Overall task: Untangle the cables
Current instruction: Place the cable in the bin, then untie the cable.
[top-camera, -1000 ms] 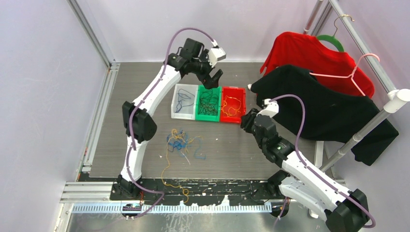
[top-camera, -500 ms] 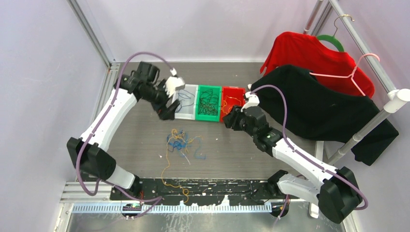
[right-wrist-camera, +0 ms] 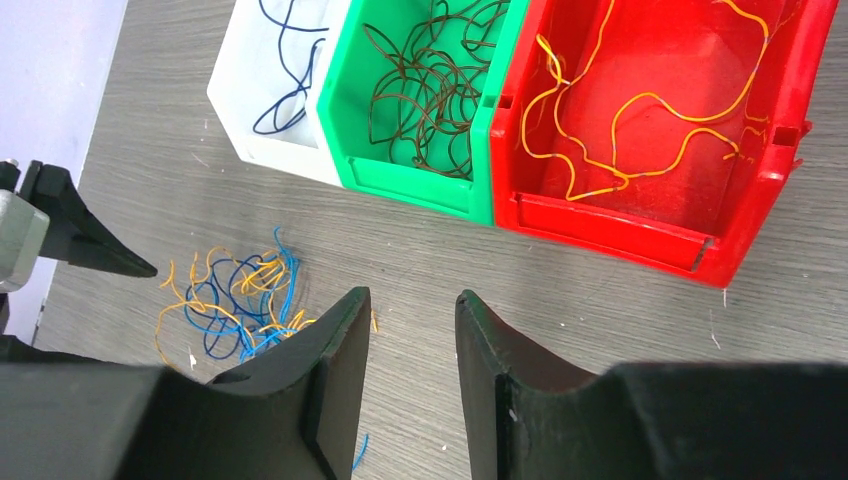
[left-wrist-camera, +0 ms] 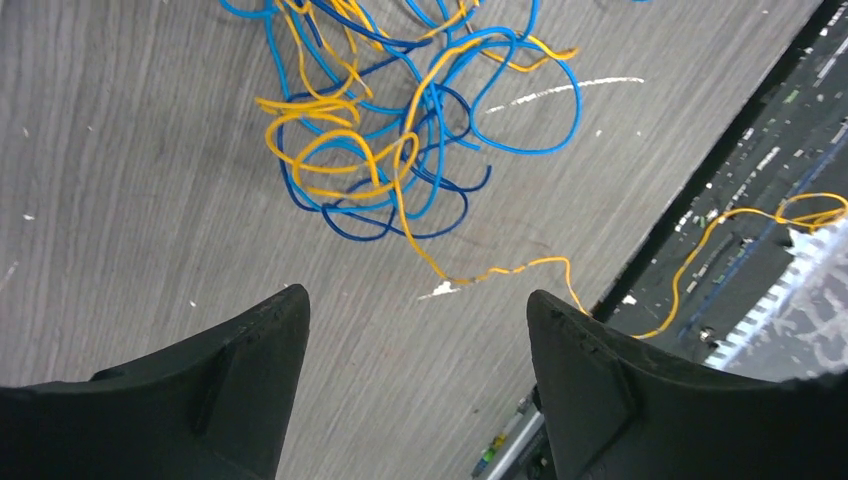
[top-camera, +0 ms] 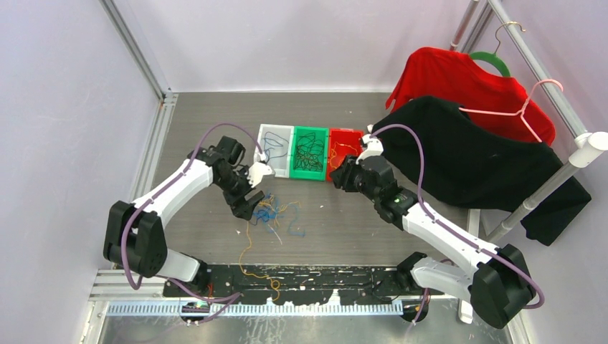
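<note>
A tangle of blue and orange-yellow cables (top-camera: 271,211) lies on the grey table in front of three bins. It also shows in the left wrist view (left-wrist-camera: 400,140) and the right wrist view (right-wrist-camera: 235,300). One long orange-yellow cable (top-camera: 247,251) trails from it to the near rail. My left gripper (top-camera: 247,203) is open and empty, just left of the tangle; its jaws (left-wrist-camera: 418,300) stand wide apart over bare table. My right gripper (top-camera: 338,175) hovers before the red bin; its jaws (right-wrist-camera: 412,300) are partly open with nothing between them.
A white bin (top-camera: 276,127) holds a dark blue cable, a green bin (top-camera: 310,129) holds dark cables, and a red bin (top-camera: 348,131) holds an orange-yellow cable. A red shirt (top-camera: 459,75) and a black shirt (top-camera: 473,158) hang on a rack at the right. A black rail (top-camera: 323,279) runs along the near edge.
My left arm swung from above the bins down and toward me, to the left side of the tangle. My right arm shifted a little to the left at the red bin, then held still.
</note>
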`<state>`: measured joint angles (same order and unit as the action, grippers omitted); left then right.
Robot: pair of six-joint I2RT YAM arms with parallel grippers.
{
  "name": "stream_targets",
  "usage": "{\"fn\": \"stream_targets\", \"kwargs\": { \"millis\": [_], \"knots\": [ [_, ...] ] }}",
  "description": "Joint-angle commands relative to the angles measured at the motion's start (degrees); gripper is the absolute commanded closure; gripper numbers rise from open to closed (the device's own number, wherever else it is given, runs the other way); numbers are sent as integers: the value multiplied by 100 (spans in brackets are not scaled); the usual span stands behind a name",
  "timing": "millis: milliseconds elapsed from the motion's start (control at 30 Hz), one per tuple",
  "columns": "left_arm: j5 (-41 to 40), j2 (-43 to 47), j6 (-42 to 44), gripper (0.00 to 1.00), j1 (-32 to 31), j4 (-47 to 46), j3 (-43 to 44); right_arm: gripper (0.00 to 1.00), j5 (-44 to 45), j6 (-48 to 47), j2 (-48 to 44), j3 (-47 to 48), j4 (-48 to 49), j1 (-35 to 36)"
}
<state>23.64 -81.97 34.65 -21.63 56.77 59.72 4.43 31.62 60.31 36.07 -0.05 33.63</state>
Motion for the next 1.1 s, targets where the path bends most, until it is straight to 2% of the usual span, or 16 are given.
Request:
{"fn": "stream_targets", "kwargs": {
  "millis": [0,167,267,333,467,567,633,767,900,1067],
  "knots": [
    [-229,86,-29,19,-184,-763,-182,58,102,20,-100,224,192,-19],
    [-1212,-98,-180,20,-351,-1707,-603,60,170,59,-100,218,206,-17],
    [-1976,-161,140,21,-305,-1925,-635,60,211,55,-176,213,178,-18],
    [-2112,-89,381,21,-141,-1949,-544,60,246,55,-232,213,164,-15],
    [-2084,-29,667,21,129,-1845,-47,60,290,84,-258,224,189,-14],
    [-2268,14,842,21,128,-2169,69,60,304,153,-236,208,228,-16],
    [-1908,26,707,19,132,-1846,287,61,317,204,-279,135,234,-15],
    [-1528,140,631,14,127,-1279,258,61,387,205,-388,63,231,-14],
    [-1030,229,674,13,141,-632,180,61,377,218,-379,88,225,-20],
    [-1189,282,763,13,141,-1001,-364,63,368,271,-346,103,225,-16]
  ]
}}
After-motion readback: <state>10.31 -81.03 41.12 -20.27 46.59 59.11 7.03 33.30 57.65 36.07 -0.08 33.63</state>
